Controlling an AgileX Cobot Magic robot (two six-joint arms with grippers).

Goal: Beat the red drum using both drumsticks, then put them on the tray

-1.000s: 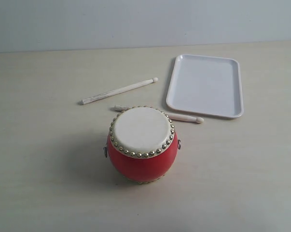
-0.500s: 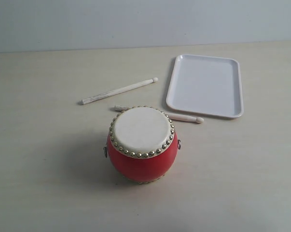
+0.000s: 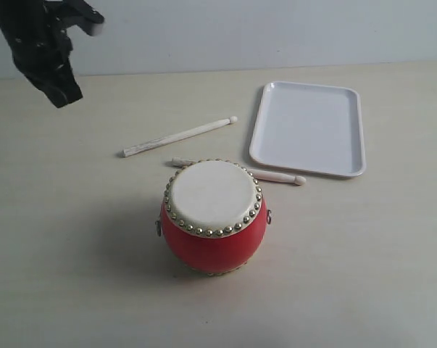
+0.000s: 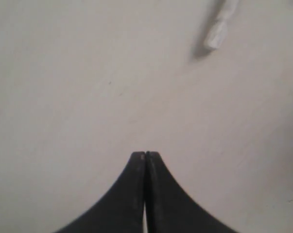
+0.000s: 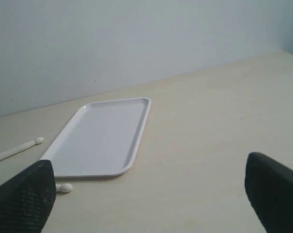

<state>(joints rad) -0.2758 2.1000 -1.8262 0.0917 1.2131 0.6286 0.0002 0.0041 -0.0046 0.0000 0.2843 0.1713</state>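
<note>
The red drum (image 3: 213, 217) stands upright in the middle of the table. One drumstick (image 3: 178, 138) lies behind it to the left. The other drumstick (image 3: 276, 175) lies just behind the drum, partly hidden by it, its tip near the white tray (image 3: 309, 127). My left gripper (image 3: 62, 98) hangs above the table's far left, shut and empty, well apart from the sticks. The left wrist view shows its closed jaws (image 4: 145, 154) over bare table, with a stick's butt end (image 4: 218, 29) ahead. My right gripper (image 5: 148, 194) is open and empty, facing the tray (image 5: 102, 136) and a stick tip (image 5: 64, 187).
A pale wall runs behind the table. The light wooden tabletop (image 3: 363, 275) stretches around the drum. The tray has nothing on it. The right arm is outside the exterior view.
My left arm has come into the exterior view at the top left. The drum, both sticks and the tray have not moved.
</note>
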